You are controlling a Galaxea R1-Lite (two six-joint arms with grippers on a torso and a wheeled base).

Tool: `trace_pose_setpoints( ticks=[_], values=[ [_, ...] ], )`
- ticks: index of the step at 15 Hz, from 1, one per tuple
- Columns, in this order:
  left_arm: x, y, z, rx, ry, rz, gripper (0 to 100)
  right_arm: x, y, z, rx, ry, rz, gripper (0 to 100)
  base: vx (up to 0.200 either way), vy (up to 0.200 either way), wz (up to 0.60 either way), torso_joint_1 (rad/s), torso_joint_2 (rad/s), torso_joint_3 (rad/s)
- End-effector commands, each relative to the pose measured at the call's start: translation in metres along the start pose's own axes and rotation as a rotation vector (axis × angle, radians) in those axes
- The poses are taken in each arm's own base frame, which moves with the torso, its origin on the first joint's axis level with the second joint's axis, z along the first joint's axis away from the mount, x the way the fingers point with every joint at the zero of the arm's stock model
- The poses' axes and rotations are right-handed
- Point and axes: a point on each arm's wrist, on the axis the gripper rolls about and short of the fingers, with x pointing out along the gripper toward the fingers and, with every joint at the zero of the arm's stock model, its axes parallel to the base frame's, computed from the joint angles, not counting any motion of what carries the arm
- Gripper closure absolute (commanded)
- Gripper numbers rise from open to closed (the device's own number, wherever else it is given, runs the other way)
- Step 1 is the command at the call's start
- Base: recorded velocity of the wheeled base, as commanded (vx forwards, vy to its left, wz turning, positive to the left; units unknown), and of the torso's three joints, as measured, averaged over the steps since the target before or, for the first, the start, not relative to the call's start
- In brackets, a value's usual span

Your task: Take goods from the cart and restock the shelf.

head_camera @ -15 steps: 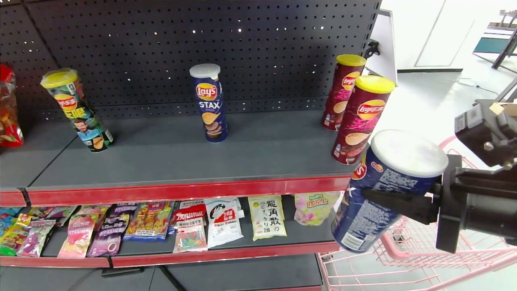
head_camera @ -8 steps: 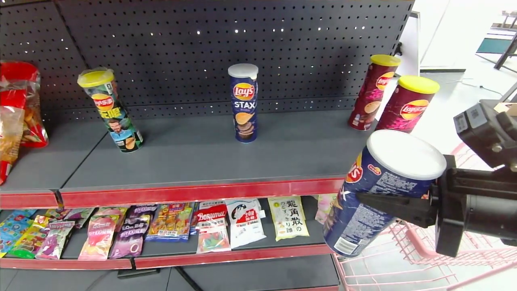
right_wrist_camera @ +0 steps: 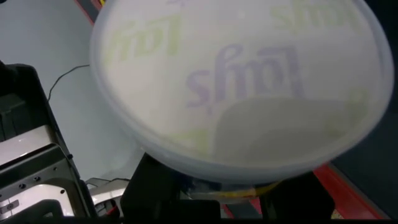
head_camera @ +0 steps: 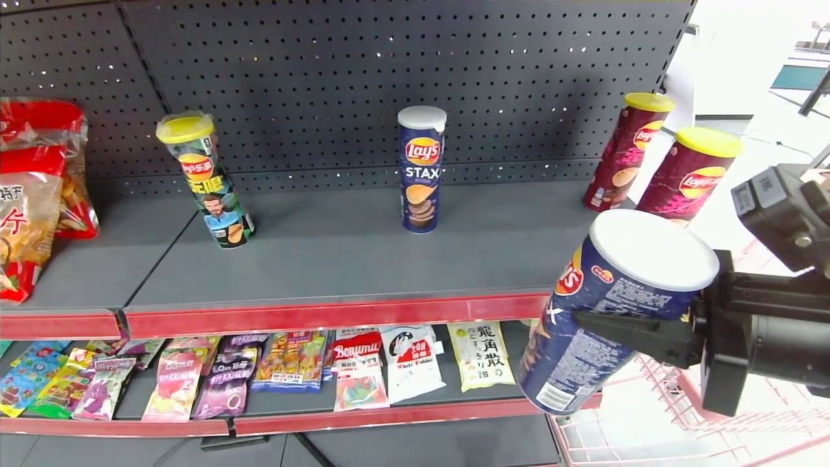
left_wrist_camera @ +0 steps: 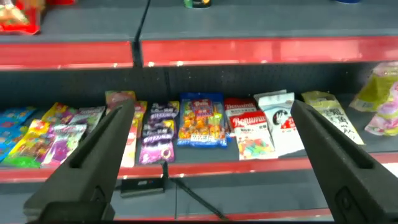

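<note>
Holding a blue can ready for shelving.
The right gripper [head_camera: 603, 324] is clamped around the tilted blue can [head_camera: 622, 285], which hangs off the right front corner of the shelf [head_camera: 363, 259], above the pink cart [head_camera: 648, 428], its base below the red front edge [head_camera: 337, 311]. Best to raise it clear of that edge, stand it upright and set it beside the matching can [head_camera: 421, 170], well apart from the maroon cans [head_camera: 687, 175]. The left gripper [left_wrist_camera: 211, 168] is spread wide and holds nothing, facing the bags [left_wrist_camera: 199, 121] on the lower level.

Bright, pale floor [head_camera: 758, 130] on the right, a white wall [head_camera: 733, 65] with a dark baseboard [head_camera: 723, 119] behind it, and a teal-topped table [head_camera: 804, 74] far back in strong light
</note>
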Motion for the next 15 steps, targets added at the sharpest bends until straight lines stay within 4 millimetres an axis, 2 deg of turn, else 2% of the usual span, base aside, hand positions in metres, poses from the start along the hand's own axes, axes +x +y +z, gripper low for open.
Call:
trace_pose_setpoints(
  ticks=[1,8,13,15],
  values=[
    [0.0,0.0,0.0,-0.001,0.001,0.0,0,0.001,0.0,0.0,0.0,0.003,0.001,100,0.2,0.0,0.0,-0.027,0.0,0.007],
    [0.0,0.0,0.0,-0.001,0.001,0.0,0,0.002,-0.001,0.002,-0.003,0.0,0.002,100,0.2,0.0,0.0,0.006,0.0,0.0],
    [0.0,0.0,0.0,-0.001,0.001,0.0,0,0.003,0.002,0.005,-0.011,-0.01,0.013,100,0.0,0.0,0.0,0.0,0.0,0.0],
    [0.0,0.0,0.0,-0.002,0.001,0.0,0,0.003,0.0,0.011,-0.02,-0.017,-0.046,100,0.0,0.0,0.0,0.0,0.0,0.0]
  ],
)
